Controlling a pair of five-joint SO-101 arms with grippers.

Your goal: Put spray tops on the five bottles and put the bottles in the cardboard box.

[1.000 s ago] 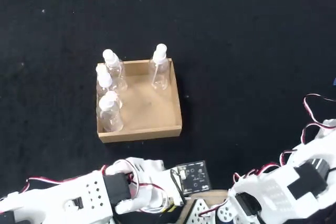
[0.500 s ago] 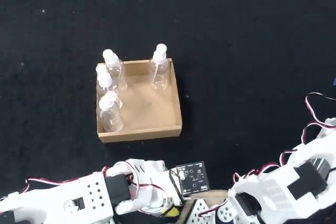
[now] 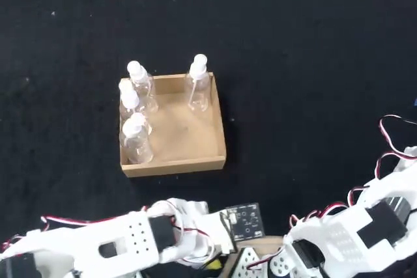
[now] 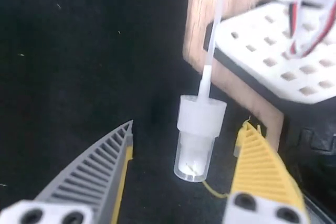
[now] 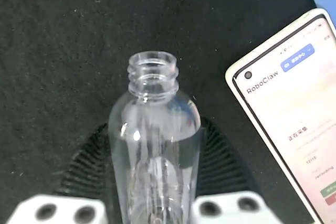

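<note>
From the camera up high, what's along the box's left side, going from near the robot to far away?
First the nearest capped bottle → middle capped bottle → farthest capped bottle, all standing inside the cardboard box.

Black tabletop (image 3: 313,63), plain brown cardboard box (image 3: 195,159). Its capped bottles (image 3: 199,92) are clear with white spray tops (image 3: 199,63). The left gripper (image 4: 187,126) is ribbed, grey one side, yellow the other; the loose spray top (image 4: 199,114) is translucent white. The right gripper (image 5: 155,125) is ribbed black, the uncapped bottle (image 5: 155,156) clear.
</note>
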